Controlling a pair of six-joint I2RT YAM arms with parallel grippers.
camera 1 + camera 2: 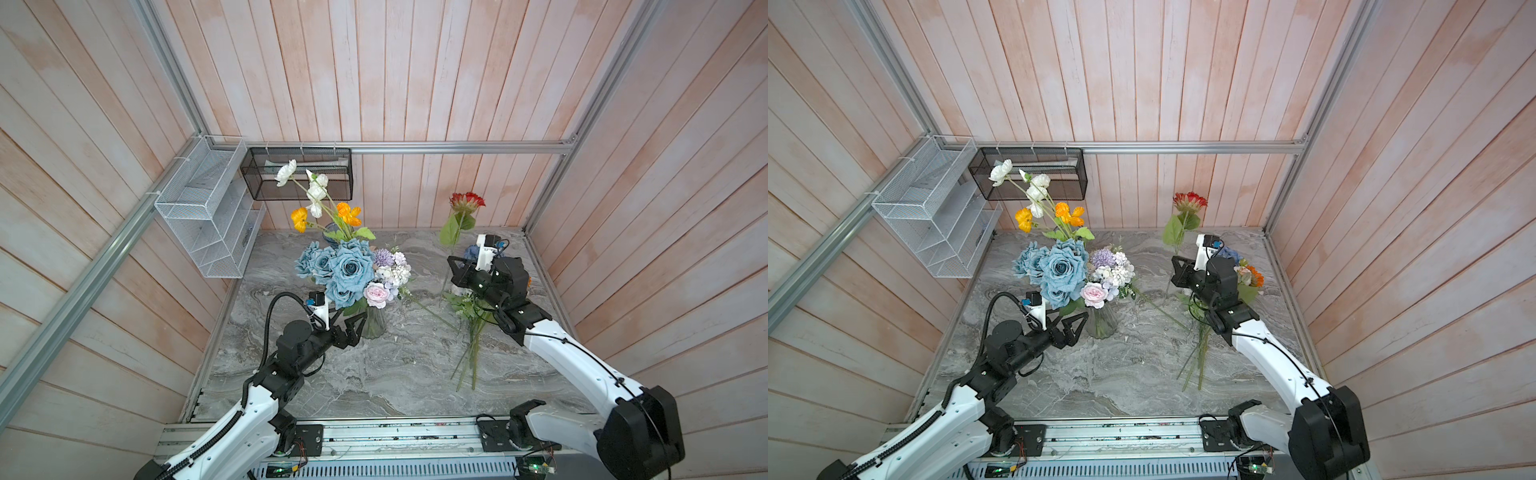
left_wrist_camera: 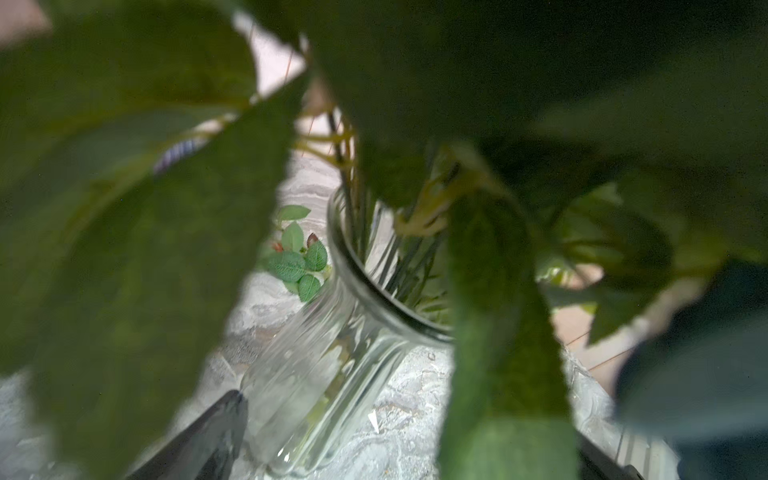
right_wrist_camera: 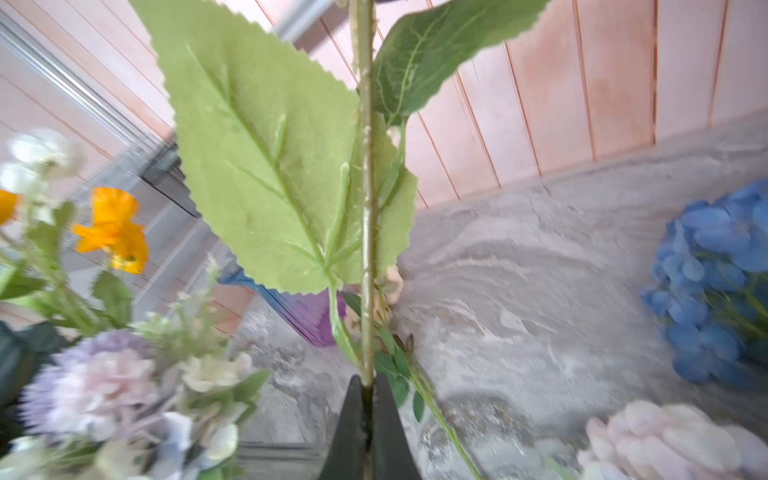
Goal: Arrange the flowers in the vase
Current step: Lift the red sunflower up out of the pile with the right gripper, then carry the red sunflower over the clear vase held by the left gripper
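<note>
- Bringing the red sunflower [image 1: 467, 200] to the vase looks to be the step in hand: the right gripper [image 3: 365, 388] is pinched tight on its upright stem.
- The left gripper [image 1: 358, 328] stands spread wide on either side of the glass vase [image 1: 374, 326], gripping nothing.
- The next move calls for swinging left and threading the stem into the crowded mouth beside the blue roses [image 1: 349, 270].
- Open marble table [image 1: 332, 386] lies between them; the back wall is near.
</note>
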